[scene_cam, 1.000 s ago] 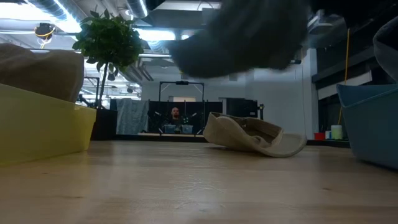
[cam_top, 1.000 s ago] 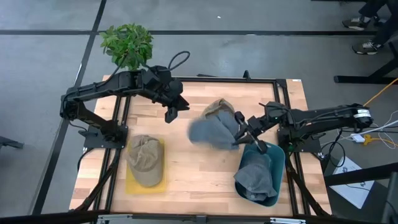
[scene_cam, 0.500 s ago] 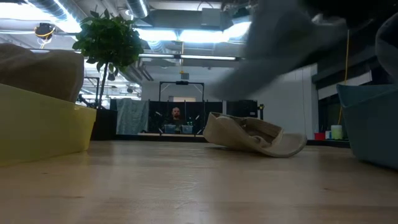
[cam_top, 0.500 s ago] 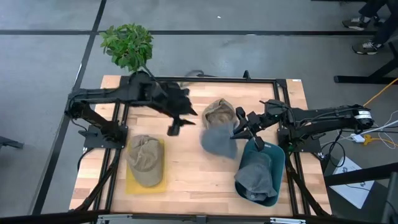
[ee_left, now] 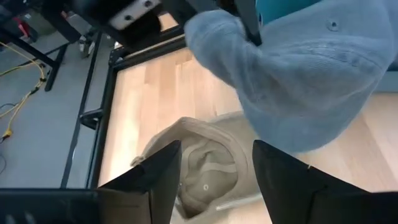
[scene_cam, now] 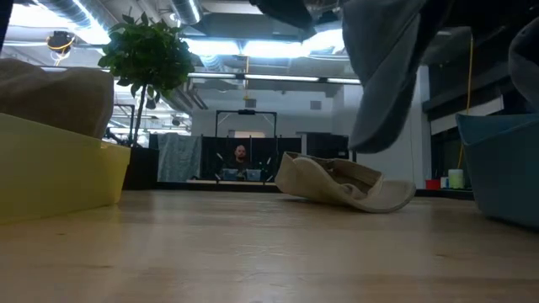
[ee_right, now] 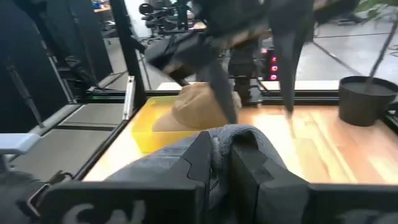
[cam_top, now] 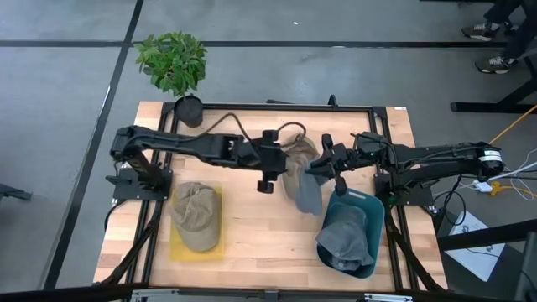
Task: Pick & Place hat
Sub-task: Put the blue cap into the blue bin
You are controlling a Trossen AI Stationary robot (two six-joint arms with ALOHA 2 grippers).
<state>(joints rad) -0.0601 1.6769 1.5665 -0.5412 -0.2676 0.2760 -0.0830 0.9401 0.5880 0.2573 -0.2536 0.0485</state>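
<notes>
Left gripper (cam_top: 267, 174) now extended beside grey hat (cam_top: 305, 190).

The left arm reached far across from its base toward the middle, its left gripper (cam_top: 267, 178) pointed downward with the jaws spread apart. The right arm stretched inward from the opposite side, and its right gripper (cam_top: 323, 164) was raised off the surface near the left one, jaws pinched on grey cloth.
</notes>
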